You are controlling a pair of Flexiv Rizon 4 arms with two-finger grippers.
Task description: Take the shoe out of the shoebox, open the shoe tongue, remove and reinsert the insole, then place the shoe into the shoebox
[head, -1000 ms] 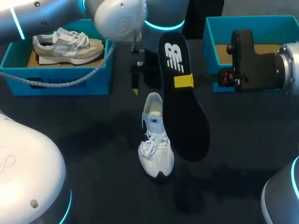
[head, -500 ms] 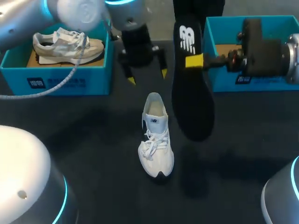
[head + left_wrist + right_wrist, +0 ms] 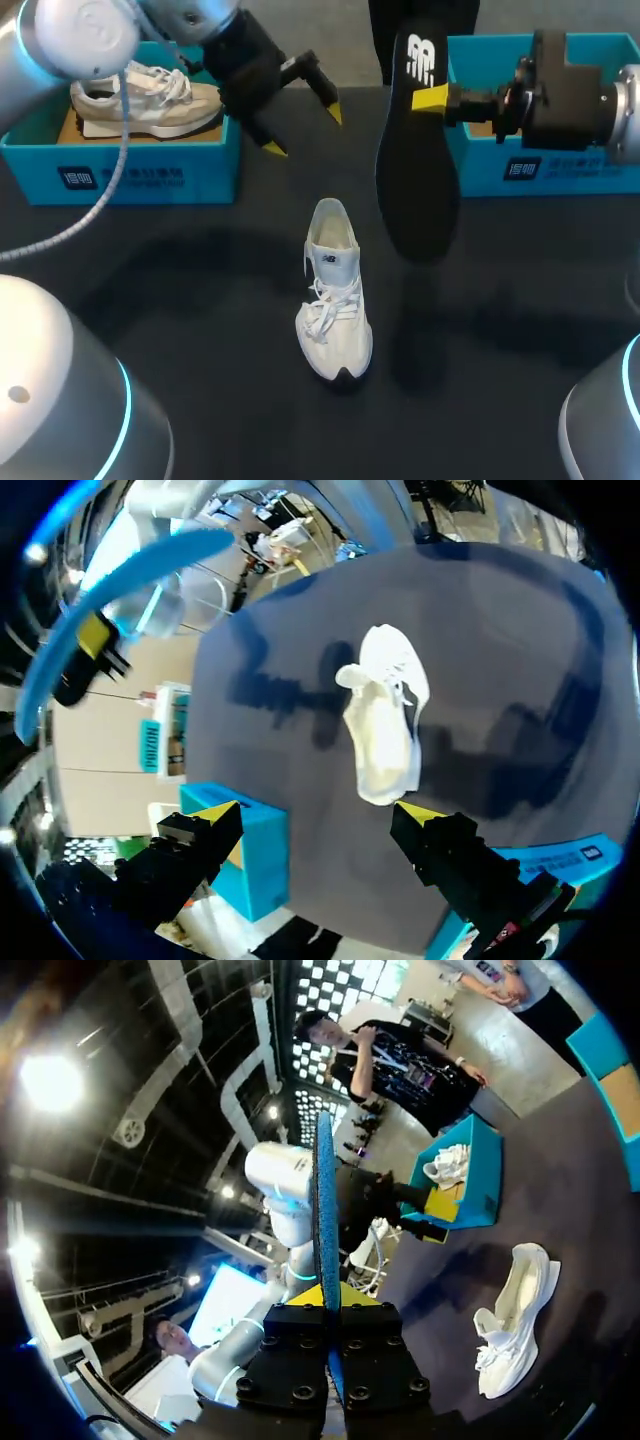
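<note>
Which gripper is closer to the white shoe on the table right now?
Left, it appears. The left gripper hangs open beyond the white shoe's heel; the right gripper, shut on the insole, is farther off by the right shoebox.

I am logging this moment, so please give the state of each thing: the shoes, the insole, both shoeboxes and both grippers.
white shoe: upright on the table
insole: held in the air
right gripper: shut on the insole
left gripper: open, empty
left shoebox: open, holds beige shoe
right shoebox: open
</note>
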